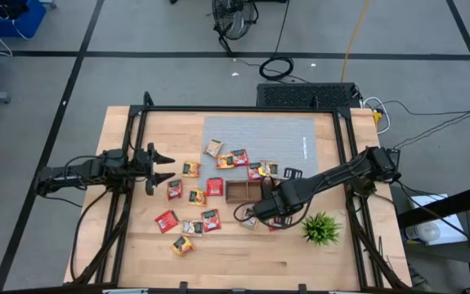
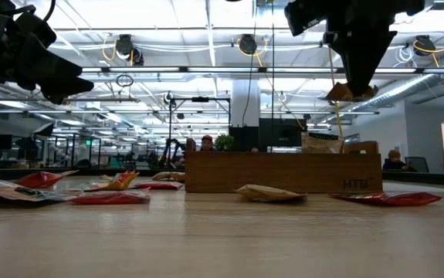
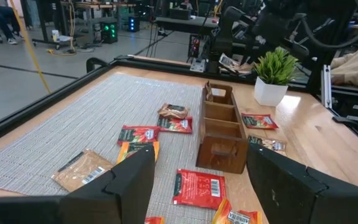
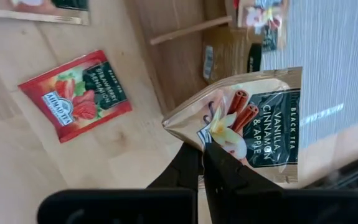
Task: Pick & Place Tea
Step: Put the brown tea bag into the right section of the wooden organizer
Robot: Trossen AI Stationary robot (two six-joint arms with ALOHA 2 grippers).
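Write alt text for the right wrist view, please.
The right pincer is shut on a pale vanilla, cinnamon and apple tea sachet, held above the wooden tray. A red strawberry sachet lies on the table beside the tray.

One camera looks straight down, one level along the tabletop, two from the wrists; all share the wooden tray (image 1: 243,191).

wooden tray (image 1: 241,191): on table, at grey mat (image 1: 259,135) edge | green plant (image 1: 321,228): near tray
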